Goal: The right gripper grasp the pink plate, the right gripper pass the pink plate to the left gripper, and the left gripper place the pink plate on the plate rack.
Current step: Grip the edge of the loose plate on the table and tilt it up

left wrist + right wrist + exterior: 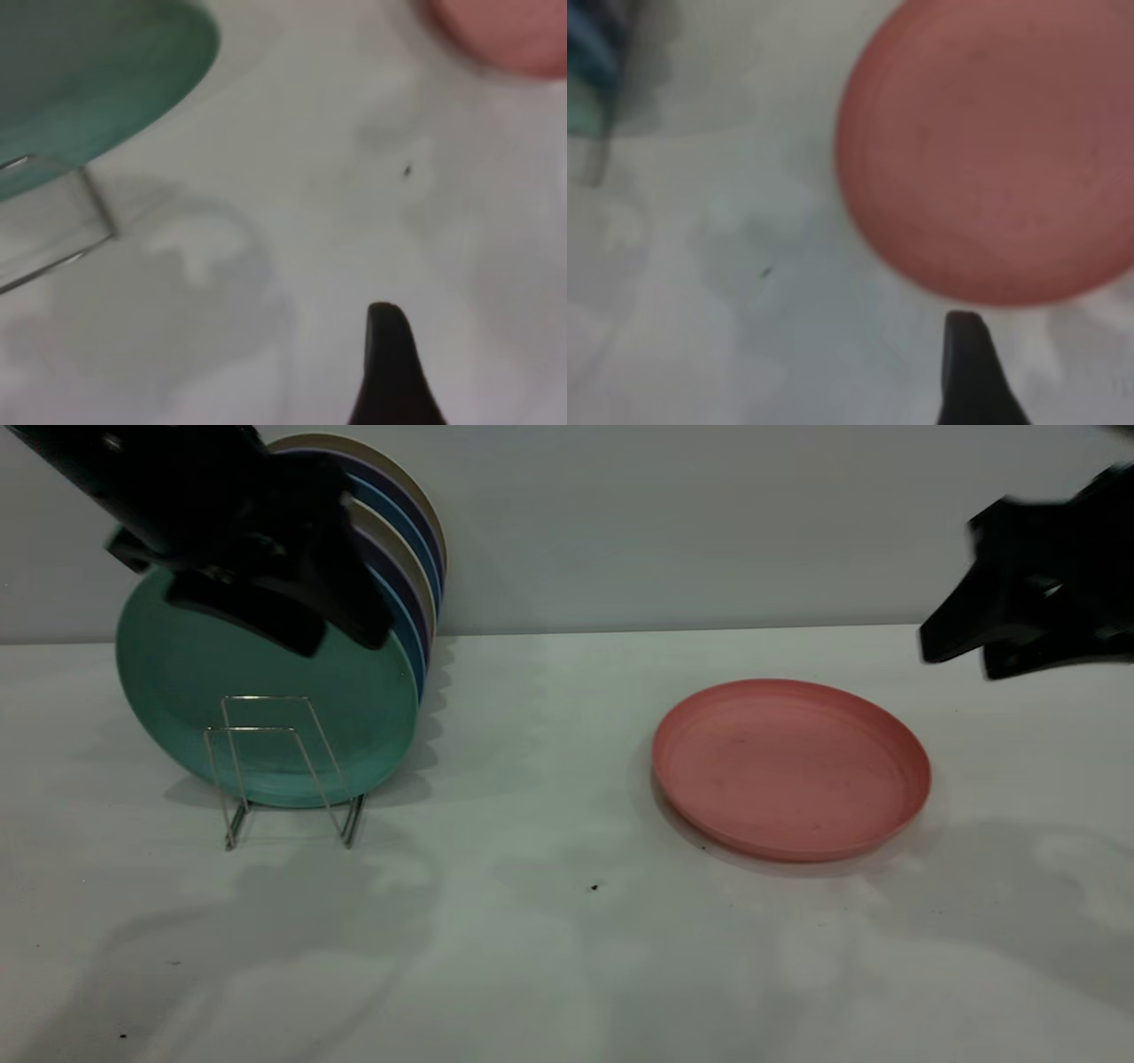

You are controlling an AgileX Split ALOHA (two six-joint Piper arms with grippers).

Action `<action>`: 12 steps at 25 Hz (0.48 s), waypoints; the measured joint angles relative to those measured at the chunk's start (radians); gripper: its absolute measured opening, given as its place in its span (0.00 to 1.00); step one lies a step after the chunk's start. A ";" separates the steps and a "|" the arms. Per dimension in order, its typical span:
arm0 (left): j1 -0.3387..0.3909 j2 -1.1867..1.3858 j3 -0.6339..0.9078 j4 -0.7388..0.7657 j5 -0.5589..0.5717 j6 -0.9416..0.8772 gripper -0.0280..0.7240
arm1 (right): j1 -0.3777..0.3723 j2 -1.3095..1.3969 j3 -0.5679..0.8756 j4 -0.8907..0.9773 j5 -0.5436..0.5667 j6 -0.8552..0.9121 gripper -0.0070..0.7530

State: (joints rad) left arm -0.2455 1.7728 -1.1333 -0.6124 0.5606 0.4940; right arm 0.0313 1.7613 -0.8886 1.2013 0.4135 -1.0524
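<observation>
At the far left, the bulky all-black left claw (332, 633) hung above the table in front of a row of plates standing on edge, its two wedge-shaped jaws parted and holding nothing. Below it the thin silver wire plate rack (266, 766) held a round teal-green plastic plate (195, 691) in front, with blue, purple and cream plates (409, 540) lined up behind. A front loop of the rack stood free.

Over to the right, the round, shallow salmon-pink plastic plate (791, 766) lay flat on the pale table (549, 957), well apart from the rack and touched by neither arm.

Furthest right, the black tapered right claw (961, 657) hovered well above and to the right of the plate's far right rim, its jaws a little apart and empty.

To my eye nothing had been done yet: the grasp, the pass and the racking were all left.
</observation>
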 joint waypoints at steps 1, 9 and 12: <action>0.000 0.014 0.000 -0.034 -0.005 0.020 0.72 | -0.007 0.054 -0.032 0.002 0.007 0.006 0.61; -0.009 0.110 -0.028 -0.239 -0.039 0.157 0.72 | -0.143 0.353 -0.268 0.003 0.143 0.025 0.61; -0.034 0.147 -0.067 -0.263 -0.044 0.180 0.72 | -0.186 0.424 -0.330 0.000 0.177 0.026 0.61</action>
State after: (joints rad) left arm -0.2795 1.9199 -1.2006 -0.8758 0.5162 0.6740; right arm -0.1552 2.1856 -1.2187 1.2009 0.5907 -1.0269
